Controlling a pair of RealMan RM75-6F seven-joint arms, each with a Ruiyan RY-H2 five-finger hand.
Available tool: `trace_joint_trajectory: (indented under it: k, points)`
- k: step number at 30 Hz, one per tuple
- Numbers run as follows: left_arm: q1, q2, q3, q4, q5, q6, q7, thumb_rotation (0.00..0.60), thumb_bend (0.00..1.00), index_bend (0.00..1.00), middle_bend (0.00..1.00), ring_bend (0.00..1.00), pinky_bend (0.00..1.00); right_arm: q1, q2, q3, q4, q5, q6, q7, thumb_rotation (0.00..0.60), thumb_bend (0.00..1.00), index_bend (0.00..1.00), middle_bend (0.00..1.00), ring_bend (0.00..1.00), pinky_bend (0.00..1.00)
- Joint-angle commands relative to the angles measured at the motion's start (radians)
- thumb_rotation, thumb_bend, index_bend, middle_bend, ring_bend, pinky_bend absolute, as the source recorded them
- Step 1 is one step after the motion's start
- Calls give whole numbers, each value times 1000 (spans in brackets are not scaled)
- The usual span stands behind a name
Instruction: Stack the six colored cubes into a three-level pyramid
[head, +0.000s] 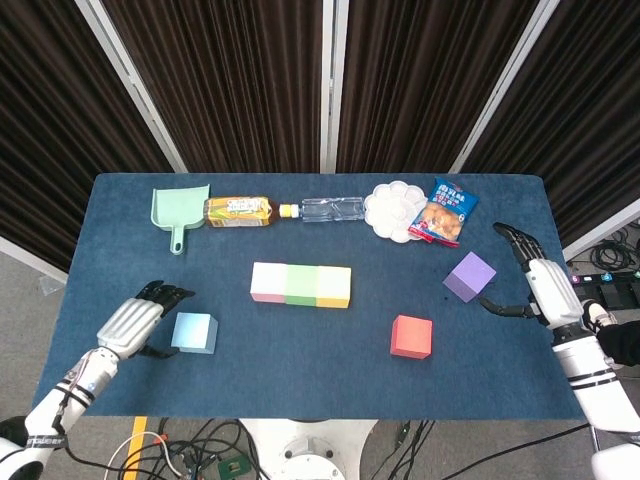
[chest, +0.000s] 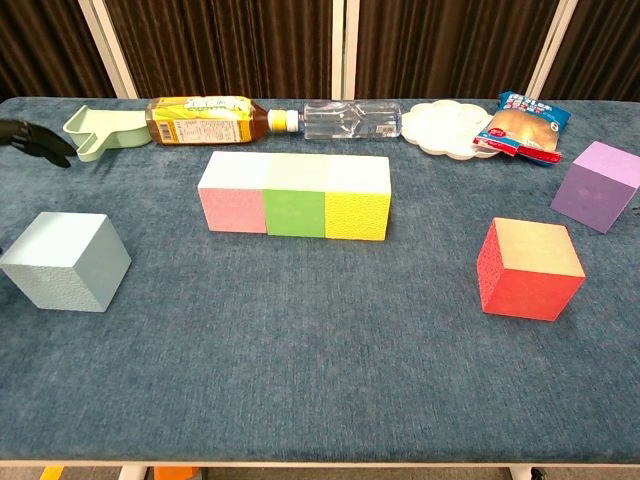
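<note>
- Your base row is laid: the pink cube (head: 267, 282), green cube (head: 300, 285) and yellow cube (head: 334, 287) sit touching in a line at mid-table, which reads as the pyramid's bottom level.
- The light blue cube (head: 194, 333), red cube (head: 411, 336) and purple cube (head: 469, 276) lie loose and apart on the blue table (head: 300, 370), presumably the upper two levels.
- Your left hand (head: 136, 322) hangs just beside the light blue cube, fingers spread and holding nothing; it looks placed to take that cube.
- Your right hand (head: 538, 287) sits near the purple cube, fingers apart and empty, not touching it.
- In the chest view only dark fingertips (chest: 30, 140) of the left hand show at the edge, and the right hand is out of frame.
- You cannot tell from either view whether the left thumb touches the cube.
</note>
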Motion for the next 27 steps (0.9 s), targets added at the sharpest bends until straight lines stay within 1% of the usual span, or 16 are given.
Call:
trace_joint_trajectory:
  k: [1, 6, 9, 12, 17, 22, 24, 27]
  points:
    - [7, -35, -5, 18, -17, -8, 34, 600, 155, 110, 108, 92, 48, -1, -2, -1, 1, 0, 1, 1, 600, 105, 0, 52, 0, 0]
    - [12, -105, -13, 73, -38, -8, 146, 600, 155, 109, 106, 91, 48, -3, -7, -5, 3, 2, -2, 5, 600, 105, 0, 52, 0, 0]
    - [12, -133, -8, 90, -42, -22, 186, 600, 155, 110, 106, 91, 48, -3, -10, -6, 5, 3, -3, 9, 600, 105, 0, 52, 0, 0]
    - [15, -154, -4, 97, -44, -28, 219, 600, 155, 112, 107, 91, 48, -3, -13, -7, 5, 1, -3, 11, 600, 105, 0, 52, 0, 0]
    - [21, -186, -9, 131, -27, -16, 228, 600, 155, 148, 137, 91, 48, -3, -15, -8, 7, 1, -4, 13, 600, 105, 0, 52, 0, 0]
    - [18, -206, -15, 176, 12, -8, 200, 600, 156, 205, 192, 92, 48, -4, -16, -7, 6, 2, -1, 14, 600, 105, 0, 52, 0, 0]
    - [16, -215, -19, 199, 31, 0, 186, 600, 156, 242, 250, 107, 51, -5, -17, -6, 5, 3, 1, 13, 600, 105, 0, 52, 0, 0]
    - [16, -231, -29, 233, 58, 24, 153, 600, 156, 337, 371, 184, 54, -6, -17, -7, 2, 3, 2, 12, 600, 104, 0, 52, 0, 0]
